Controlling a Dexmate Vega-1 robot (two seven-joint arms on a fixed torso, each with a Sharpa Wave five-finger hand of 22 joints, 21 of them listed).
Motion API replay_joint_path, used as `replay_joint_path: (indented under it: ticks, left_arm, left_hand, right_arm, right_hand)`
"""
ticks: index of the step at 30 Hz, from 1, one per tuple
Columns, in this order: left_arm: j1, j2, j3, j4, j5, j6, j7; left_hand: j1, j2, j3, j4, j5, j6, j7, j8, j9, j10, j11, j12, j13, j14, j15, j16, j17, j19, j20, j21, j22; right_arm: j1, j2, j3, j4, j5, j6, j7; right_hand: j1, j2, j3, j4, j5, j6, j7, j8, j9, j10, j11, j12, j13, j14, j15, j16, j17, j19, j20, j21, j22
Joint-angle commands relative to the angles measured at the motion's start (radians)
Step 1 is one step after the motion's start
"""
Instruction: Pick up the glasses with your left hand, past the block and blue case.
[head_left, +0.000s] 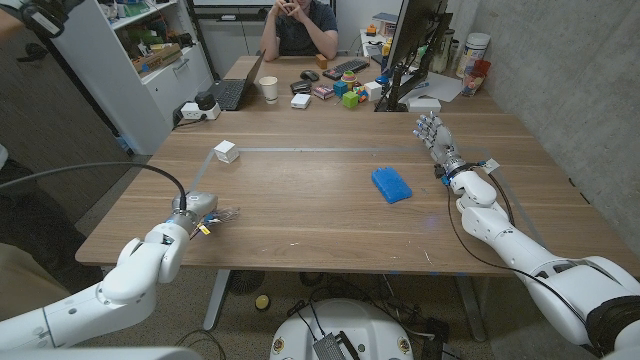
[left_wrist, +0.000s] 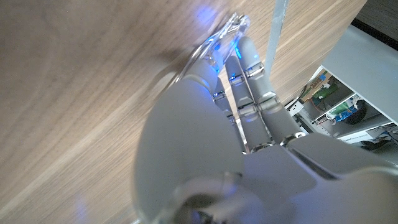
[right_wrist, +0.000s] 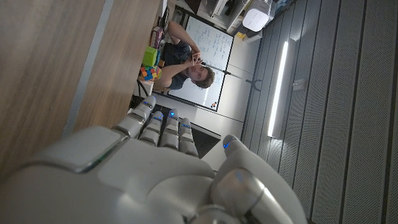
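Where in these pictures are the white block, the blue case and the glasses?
white block (head_left: 226, 152): head view, on its top face.
blue case (head_left: 391, 185): head view, middle of its upper surface.
glasses (head_left: 226, 213): head view, the clear frame at the left hand's (head_left: 197, 208) fingers.

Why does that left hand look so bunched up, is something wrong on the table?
Nothing looks spilled or broken. The left hand is closed around clear glasses; the white block and blue case lie undisturbed.
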Motion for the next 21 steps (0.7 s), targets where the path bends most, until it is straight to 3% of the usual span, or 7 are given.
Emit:
replay_joint_path:
  ticks: [1,10,14,21]
  left_arm:
    - [0.058,0.023,-0.071,-0.005,-0.21,-0.036,0.173]
    - [0.163,0.054,-0.224,-0.017,-0.435,-0.164,0.266]
    - [0.223,0.047,-0.312,-0.004,-0.526,-0.259,0.294]
    - [0.27,0.019,-0.388,0.012,-0.582,-0.363,0.306]
  left_hand:
    - [-0.004,0.039,-0.001,0.003,-0.003,0.148,-0.027,0.006,0.0,0.131,-0.1,0.004,0.005,0.165,-0.253,-0.001,-0.002,0.106,-0.142,0.032,-0.002]
    - [-0.007,0.04,0.0,0.002,-0.005,0.156,-0.031,0.004,0.002,0.142,-0.1,-0.002,0.005,0.175,-0.254,-0.008,-0.007,0.095,-0.143,0.042,-0.005]
    - [-0.007,0.041,0.0,0.002,-0.005,0.157,-0.031,0.002,0.002,0.142,-0.102,-0.005,0.005,0.179,-0.254,-0.009,-0.007,0.092,-0.145,0.046,-0.006]
    - [-0.007,0.042,0.002,0.0,-0.006,0.156,-0.026,-0.001,0.003,0.147,-0.103,-0.008,0.005,0.183,-0.253,-0.013,-0.008,0.088,-0.145,0.052,-0.007]
  right_arm:
    - [-0.018,-0.014,-0.005,-0.04,-0.014,-0.017,-0.03]
    - [-0.028,-0.021,-0.006,-0.056,-0.019,-0.022,-0.04]
    - [-0.031,-0.022,-0.004,-0.058,-0.016,-0.026,-0.043]
    - [-0.029,-0.021,-0.004,-0.051,-0.015,-0.03,-0.046]
  right_hand:
    - [0.007,0.009,0.002,-0.004,0.009,0.009,-0.001,0.004,0.006,0.008,-0.001,0.0,0.006,0.011,0.001,0.002,0.002,0.0,-0.001,0.001,0.002]
    - [0.007,0.009,0.002,-0.004,0.009,0.008,0.0,0.003,0.006,0.006,-0.001,-0.002,0.006,0.011,0.002,0.001,0.002,-0.006,-0.004,-0.001,0.002]
    - [0.007,0.009,0.002,-0.004,0.009,0.008,-0.001,0.002,0.006,0.006,-0.002,-0.002,0.006,0.011,0.002,0.0,0.003,-0.008,-0.006,-0.002,0.002]
    - [0.007,0.009,0.002,-0.003,0.009,0.008,0.0,0.002,0.006,0.007,-0.001,-0.003,0.006,0.012,0.002,0.0,0.003,-0.011,-0.008,-0.003,0.002]
